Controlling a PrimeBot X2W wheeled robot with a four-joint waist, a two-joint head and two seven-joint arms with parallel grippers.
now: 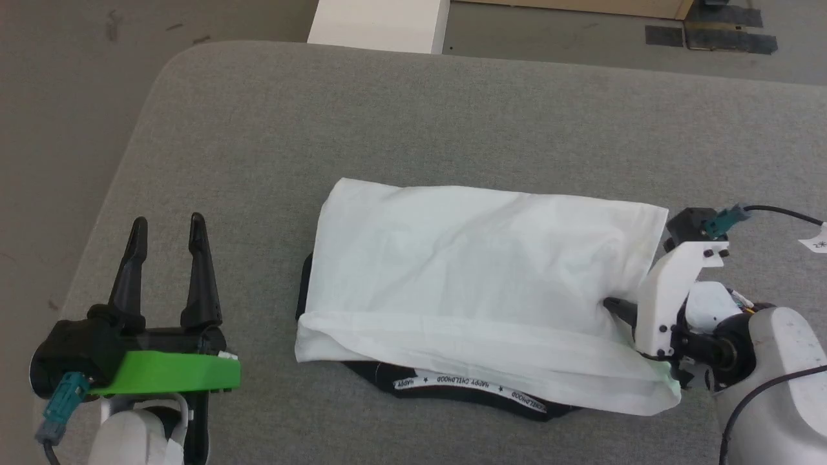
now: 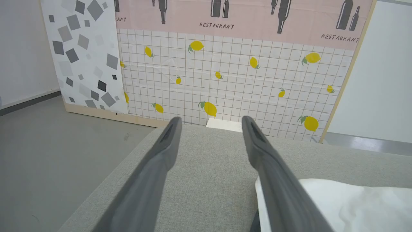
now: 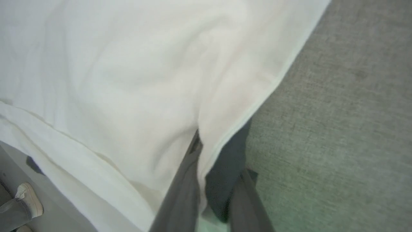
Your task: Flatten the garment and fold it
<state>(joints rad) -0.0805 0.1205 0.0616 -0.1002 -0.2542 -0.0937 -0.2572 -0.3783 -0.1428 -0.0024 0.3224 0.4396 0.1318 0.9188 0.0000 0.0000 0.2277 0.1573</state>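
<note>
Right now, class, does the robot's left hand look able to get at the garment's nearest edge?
Probably yes: the left hand is open over bare table beside the garment, with nothing lying between them. The right hand grips the opposite edge.

The white cloth garment (image 1: 478, 271) is plain white on top. Black fabric shows under its near edge, crossed by a white strip (image 1: 471, 386) with small dark lettering. Under the garment is a mid-grey woven fabric tabletop (image 1: 387, 116). Left of the garment, the left gripper (image 1: 168, 226) has black fingers, a bright green block and a teal plug. At the garment's right edge, the right gripper (image 1: 617, 309) has dark fingers, a white bracket and a teal plug. Beyond the garment stands a white gridded backdrop panel (image 2: 231, 83) dotted with yellow lemons, with black bottles on pink above.
</note>
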